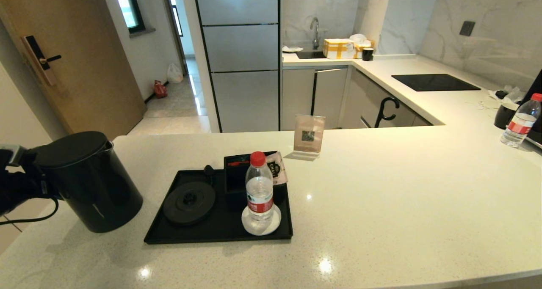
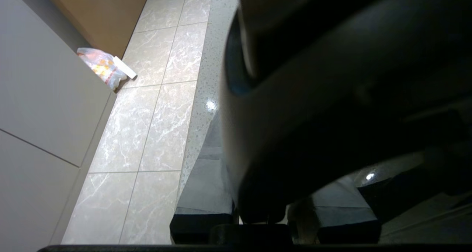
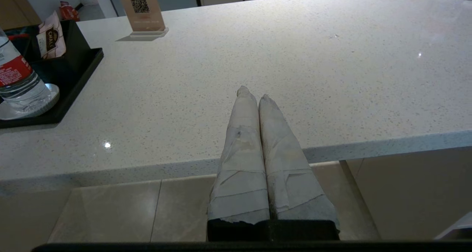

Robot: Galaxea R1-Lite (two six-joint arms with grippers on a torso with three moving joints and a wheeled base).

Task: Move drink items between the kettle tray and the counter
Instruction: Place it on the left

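Observation:
The tall black kettle (image 1: 87, 181) leans tilted over the counter (image 1: 381, 204), left of the kettle tray (image 1: 220, 236). My left gripper (image 1: 31, 177) is shut on its handle at the far left. In the left wrist view the kettle's handle (image 2: 332, 97) fills the picture, right in front of the left gripper (image 2: 265, 222). Whether the kettle's bottom touches the counter is unclear. The round kettle base (image 1: 189, 202) on the tray is bare. A red-capped water bottle (image 1: 259, 191) stands on the white coaster (image 1: 271, 225). My right gripper (image 3: 252, 91) is shut and empty at the counter's front edge.
A compartment box (image 1: 235, 179) with a pale sachet (image 1: 276, 168) sits at the tray's back. Behind it stands a sign holder (image 1: 308, 134). At the far right are a second water bottle (image 1: 521, 122), a black mug (image 1: 505, 114) and the cooktop panel (image 1: 434, 82).

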